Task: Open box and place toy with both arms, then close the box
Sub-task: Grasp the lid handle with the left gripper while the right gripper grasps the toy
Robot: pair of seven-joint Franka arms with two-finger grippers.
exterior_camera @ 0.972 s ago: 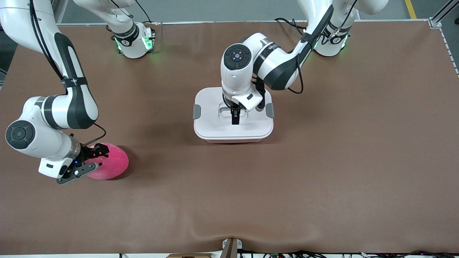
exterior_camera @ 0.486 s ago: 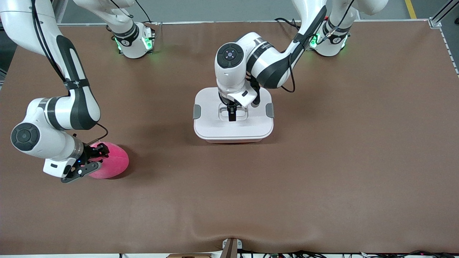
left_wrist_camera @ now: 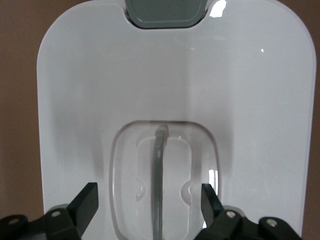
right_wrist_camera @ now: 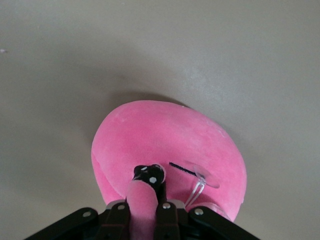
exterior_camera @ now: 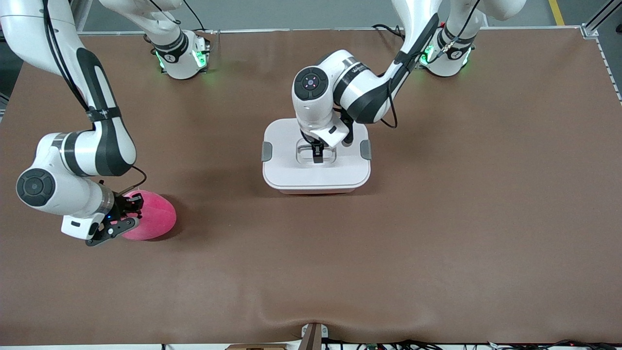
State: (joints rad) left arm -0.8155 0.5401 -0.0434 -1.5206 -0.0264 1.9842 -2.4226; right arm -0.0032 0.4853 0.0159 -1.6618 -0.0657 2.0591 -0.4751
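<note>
**A:** Why did you have the right claw (exterior_camera: 127,217) down at the toy (exterior_camera: 150,221) while the box (exterior_camera: 316,160) was not yet open?

**B:** You had both arms working at once. The right claw was pinched tight on a fold of the toy's plush (right_wrist_camera: 140,197) (the wrist view showed pink fabric squeezed between the fingers), with the toy lying on the table (exterior_camera: 437,243) toward the right arm's end, nearer the front camera than the box and well apart from it.

**A:** And the left claw (exterior_camera: 317,153)?

**B:** You held it over the middle of the white lid (left_wrist_camera: 170,90), its fingers (left_wrist_camera: 85,205) spread to either side of the recessed handle (left_wrist_camera: 159,185). That straddle looked meant for closing on the handle and lifting the lid.

**A:** So the box was shut?

**B:** Yes, the lid sat flat on it, a grey clip (exterior_camera: 267,151) at each end.
</note>
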